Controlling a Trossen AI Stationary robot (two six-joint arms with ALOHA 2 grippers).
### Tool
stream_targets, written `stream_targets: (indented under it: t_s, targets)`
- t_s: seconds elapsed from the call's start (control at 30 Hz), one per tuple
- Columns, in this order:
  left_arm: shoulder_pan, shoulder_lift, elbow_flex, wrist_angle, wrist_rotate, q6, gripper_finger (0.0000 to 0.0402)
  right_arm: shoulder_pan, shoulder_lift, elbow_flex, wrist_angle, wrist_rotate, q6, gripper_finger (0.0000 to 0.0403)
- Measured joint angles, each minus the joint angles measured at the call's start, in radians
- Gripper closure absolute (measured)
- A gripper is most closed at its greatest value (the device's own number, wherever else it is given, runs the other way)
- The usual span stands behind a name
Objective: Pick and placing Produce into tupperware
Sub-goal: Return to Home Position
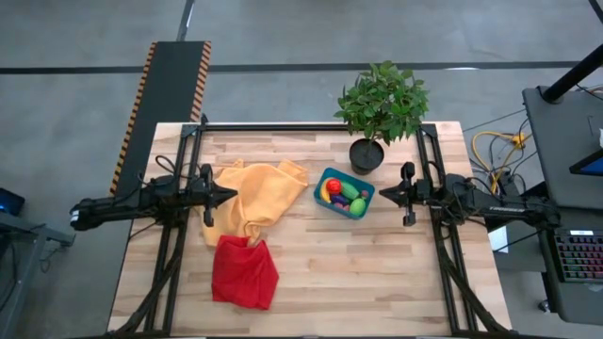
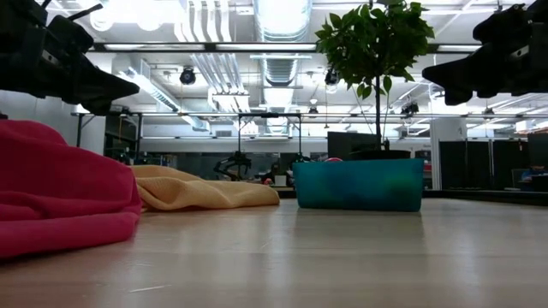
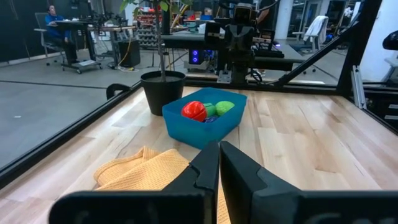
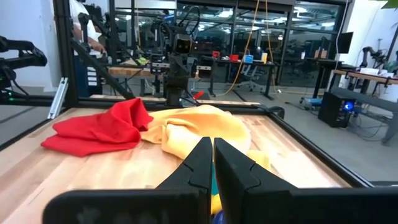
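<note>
The blue-teal tupperware (image 1: 344, 192) stands on the table right of centre and holds the produce: a red round piece (image 1: 334, 185), a yellow banana (image 1: 325, 194), green ovals (image 1: 350, 191) and a purple piece (image 1: 336, 201). It also shows in the left wrist view (image 3: 204, 116) and the low view (image 2: 359, 184). My left gripper (image 1: 233, 195) is shut and empty, above the yellow-orange cloth's left side. My right gripper (image 1: 381, 196) is shut and empty, just right of the tupperware, above the table.
A yellow-orange cloth (image 1: 256, 200) lies crumpled left of the tupperware. A red cloth (image 1: 244, 271) lies nearer the front edge. A black plant pot with a leafy plant (image 1: 367, 153) stands just behind the tupperware. Bare wood lies at the front right.
</note>
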Motion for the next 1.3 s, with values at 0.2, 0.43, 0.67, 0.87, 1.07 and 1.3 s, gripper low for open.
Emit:
stream_targets:
  t_s: [0.2, 0.43, 0.67, 0.87, 1.07, 1.3]
  targets:
    - [0.000, 0.001, 0.000, -0.001, 0.000, 0.000, 0.0402, 0.000, 0.000, 0.000, 0.000, 0.003, -0.005, 0.0394]
    - [0.000, 0.011, -0.005, 0.019, 0.000, 0.000, 0.0402, 0.000, 0.000, 0.000, 0.000, 0.003, 0.019, 0.0394]
    - [-0.001, 0.021, -0.014, 0.086, 0.000, 0.000, 0.0402, 0.000, 0.000, 0.000, -0.002, 0.003, 0.071, 0.0394]
    - [0.000, 0.025, -0.015, 0.090, 0.000, 0.000, 0.0402, 0.000, 0.000, 0.000, -0.002, 0.003, 0.072, 0.0394]
    - [0.000, 0.024, -0.015, 0.091, 0.000, 0.000, 0.0402, 0.000, 0.000, 0.000, -0.002, 0.003, 0.072, 0.0394]
    - [0.000, 0.026, -0.015, 0.094, 0.000, 0.000, 0.0402, 0.000, 0.000, 0.000, -0.002, 0.003, 0.071, 0.0394]
